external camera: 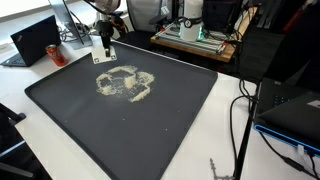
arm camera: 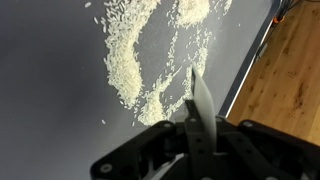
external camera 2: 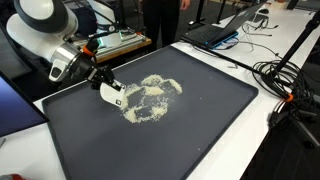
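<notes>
Over the dark grey rectangular mat (external camera: 60, 110), exterior view: my gripper (external camera: 103, 42) is clamped on a flat white plastic scraper (external camera: 103, 54), near a ring of pale scattered grains (external camera: 124, 83). Exterior view: I see the scraper (external camera 2: 111, 93) tilted, just beside the grains (external camera 2: 150, 98). Wrist view: the scraper (arm camera: 203, 100) stands edge-on between the fingers, with the grains (arm camera: 130, 50) ahead.

I am counting one gripper (external camera 2: 98, 78), and it is clamping one white scraper (external camera 2: 112, 93). Just ahead of that blade I am seeing one ring of pale grains (external camera 2: 150, 98), the grains themselves far too many to number. One dark mat (external camera 2: 190, 130) is lying beneath the gripper. Well behind it, in an exterior view, I am making out one open laptop (external camera: 35, 40).
</notes>
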Motion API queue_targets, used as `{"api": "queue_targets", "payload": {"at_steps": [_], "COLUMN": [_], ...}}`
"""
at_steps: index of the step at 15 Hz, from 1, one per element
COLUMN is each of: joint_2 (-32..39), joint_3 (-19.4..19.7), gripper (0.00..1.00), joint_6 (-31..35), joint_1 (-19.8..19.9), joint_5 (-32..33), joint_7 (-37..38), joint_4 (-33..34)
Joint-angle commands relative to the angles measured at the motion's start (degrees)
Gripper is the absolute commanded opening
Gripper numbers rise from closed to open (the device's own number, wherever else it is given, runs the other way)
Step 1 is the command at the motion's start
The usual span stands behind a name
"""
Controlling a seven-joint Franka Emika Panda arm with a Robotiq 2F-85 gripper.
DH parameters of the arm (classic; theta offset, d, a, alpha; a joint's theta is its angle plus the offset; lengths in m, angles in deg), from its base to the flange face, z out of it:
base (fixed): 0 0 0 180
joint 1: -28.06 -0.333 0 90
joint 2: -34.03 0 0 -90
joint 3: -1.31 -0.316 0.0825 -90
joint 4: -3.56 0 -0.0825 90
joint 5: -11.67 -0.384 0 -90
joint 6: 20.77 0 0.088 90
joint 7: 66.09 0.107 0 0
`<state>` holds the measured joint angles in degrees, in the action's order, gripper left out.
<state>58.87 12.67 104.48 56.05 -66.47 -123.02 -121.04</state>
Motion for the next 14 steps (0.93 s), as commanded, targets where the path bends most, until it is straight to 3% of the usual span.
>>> {"api": "queue_targets", "payload": {"at_steps": [1,8,14], "joint_2": [-2.22,-3.28,-9.65], "joint_3": [2.71,5.94,8.56], "gripper": [0.01,0.01,0.01], "joint_6": [-0.47,-1.67,1.05], "joint_1": [-1.73,-1.99,-3.83], "joint_5": [-5.12,-9.57,-7.52], "joint_7": [-1.21,-1.13,-1.05], "joint_4": [-4.17,-8.88,-13.29]}}
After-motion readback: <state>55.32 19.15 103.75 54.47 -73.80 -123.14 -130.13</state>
